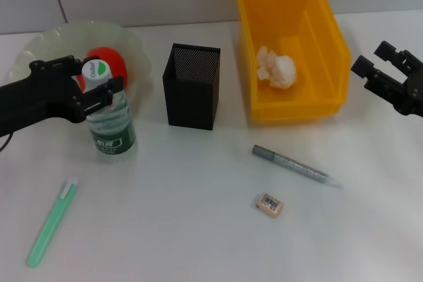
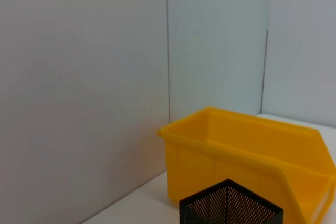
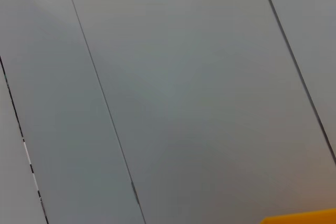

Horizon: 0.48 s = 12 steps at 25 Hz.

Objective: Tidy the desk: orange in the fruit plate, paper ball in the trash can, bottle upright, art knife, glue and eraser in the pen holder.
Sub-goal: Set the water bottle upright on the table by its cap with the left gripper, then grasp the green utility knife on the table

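Currently, at the left of the head view, the left gripper (image 1: 99, 87) is opening around the neck of the bottle (image 1: 112, 127), which stands upright just in front of the fruit plate (image 1: 135, 44). The bottle looks light, smooth and slightly squashy, so a hold just under its cap seems safest. The plate holds the orange (image 1: 112, 61). At upper right, the yellow trash can (image 1: 330, 44) holds the paper ball (image 1: 277, 69). The black mesh pen holder (image 1: 192, 87) at centre looks empty, as far as can be seen. Lower centre, the eraser (image 1: 269, 204) lies flat: small, firm and light, best pinched across its short sides. A grey pen-like tool (image 1: 291, 165) lies just above it; a green stick (image 1: 51, 222) lies at lower left. The right gripper (image 1: 380, 67) hovers at the right edge, fingers spread, holding nothing.
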Each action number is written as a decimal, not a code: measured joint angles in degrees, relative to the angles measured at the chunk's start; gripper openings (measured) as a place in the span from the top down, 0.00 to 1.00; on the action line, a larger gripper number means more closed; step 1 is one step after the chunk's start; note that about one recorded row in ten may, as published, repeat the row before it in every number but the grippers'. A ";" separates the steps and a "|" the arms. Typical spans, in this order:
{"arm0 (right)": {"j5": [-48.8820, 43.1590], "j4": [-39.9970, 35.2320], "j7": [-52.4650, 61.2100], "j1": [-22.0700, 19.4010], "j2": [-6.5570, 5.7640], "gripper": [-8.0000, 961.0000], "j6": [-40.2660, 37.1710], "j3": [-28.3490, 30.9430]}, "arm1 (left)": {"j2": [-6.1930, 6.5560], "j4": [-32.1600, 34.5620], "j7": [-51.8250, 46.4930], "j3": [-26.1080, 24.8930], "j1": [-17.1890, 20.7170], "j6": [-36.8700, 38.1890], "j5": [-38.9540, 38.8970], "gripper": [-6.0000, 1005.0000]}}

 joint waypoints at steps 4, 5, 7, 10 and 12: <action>-0.03 -0.01 0.01 -0.14 -0.01 0.17 -0.02 0.02 | 0.07 -0.16 0.00 -0.29 0.00 0.01 -0.68 0.40; -0.03 -0.01 0.01 -0.16 0.00 0.18 -0.03 0.04 | 0.07 0.03 -0.01 -0.37 0.02 0.13 -0.69 0.40; -0.05 -0.01 0.02 -0.23 -0.01 0.18 -0.05 0.15 | 0.12 0.77 -0.06 -0.56 0.37 0.72 -0.80 0.36; -0.06 -0.02 0.03 -0.28 0.00 0.18 -0.09 0.29 | 0.16 2.65 -0.13 -0.75 1.45 1.31 -1.02 0.30; -0.09 -0.01 0.04 -0.35 -0.01 0.18 -0.20 0.49 | 0.15 6.35 -0.86 -0.80 3.70 1.48 -1.13 0.26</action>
